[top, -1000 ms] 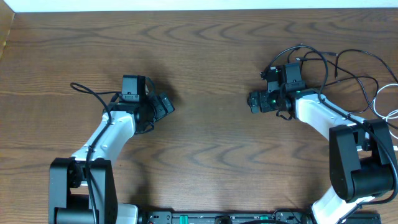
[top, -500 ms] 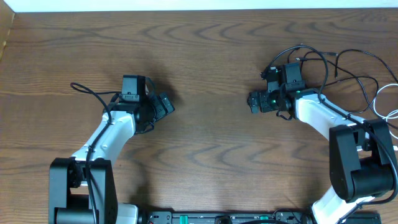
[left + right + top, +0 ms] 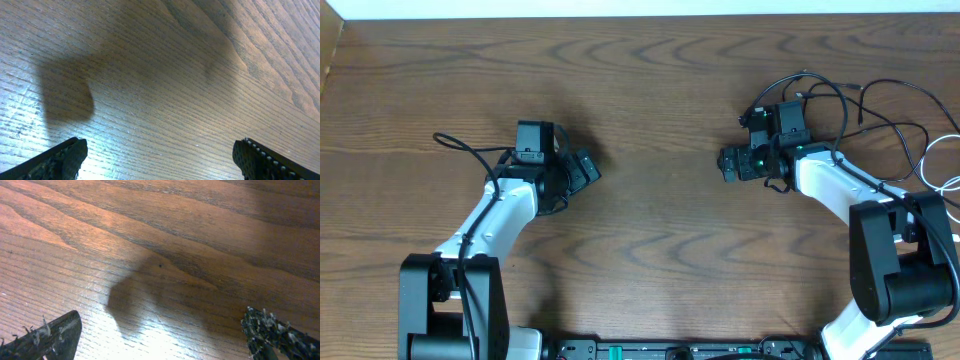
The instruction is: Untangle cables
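Lying at the right edge of the tabletop (image 3: 650, 80), the black cable (image 3: 844, 108) loops loosely around and behind the right arm. The white cable (image 3: 948, 184) shows only as a short curl near that arm's base and runs out of view, so I cannot tell where the two cross. Nothing has changed over the last second: arms and cords sit as they did, so the untangling looks not yet begun. The right gripper (image 3: 728, 162) points left, away from the cords, jaws released and empty. The left gripper (image 3: 588, 170) hovers well apart over bare wood, jaws likewise spread on nothing. Both wrist views show only wood grain and shadow. The right arm lies across the loops, and its own thicker wiring beside them could be mistaken for the cords.
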Controlling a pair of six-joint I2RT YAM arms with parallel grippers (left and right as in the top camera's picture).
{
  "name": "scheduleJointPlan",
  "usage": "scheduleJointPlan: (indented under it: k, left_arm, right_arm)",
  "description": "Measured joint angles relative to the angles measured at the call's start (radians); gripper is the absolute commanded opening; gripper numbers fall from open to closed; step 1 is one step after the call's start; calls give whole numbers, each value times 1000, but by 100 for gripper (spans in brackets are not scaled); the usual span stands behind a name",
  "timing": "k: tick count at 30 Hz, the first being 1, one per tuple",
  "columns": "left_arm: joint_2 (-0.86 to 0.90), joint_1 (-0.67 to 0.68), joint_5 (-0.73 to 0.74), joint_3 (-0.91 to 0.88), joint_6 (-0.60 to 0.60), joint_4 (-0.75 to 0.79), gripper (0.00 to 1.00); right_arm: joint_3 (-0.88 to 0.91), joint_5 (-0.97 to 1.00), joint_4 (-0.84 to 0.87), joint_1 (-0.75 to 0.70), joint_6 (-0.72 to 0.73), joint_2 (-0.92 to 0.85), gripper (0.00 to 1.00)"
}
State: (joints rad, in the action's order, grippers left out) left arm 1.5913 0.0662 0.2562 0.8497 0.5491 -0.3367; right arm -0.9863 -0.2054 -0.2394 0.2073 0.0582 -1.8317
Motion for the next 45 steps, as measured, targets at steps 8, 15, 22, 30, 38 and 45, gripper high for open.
scheduleJointPlan:
  k: [8,15,22,30,38,45]
  left_arm:
    - [0,0,0,0,0,0,98]
    - [0,0,0,0,0,0,98]
    - [-85,0,0,0,0,-1,98]
    - [-335,0,0,0,0,0,98]
    - [-535,0,-39,-6,0,0,98]
    - [-641,0,-146,-184,1,60,98]
  right_arm:
    - [0,0,0,0,-2,0,99]
    - [0,0,0,0,-2,0,99]
    - [0,0,0,0,-2,0,99]
    - [0,-1,0,0,-2,0,99]
    - [0,-1,0,0,-2,0,99]
    - [0,-1,-1,0,-2,0,99]
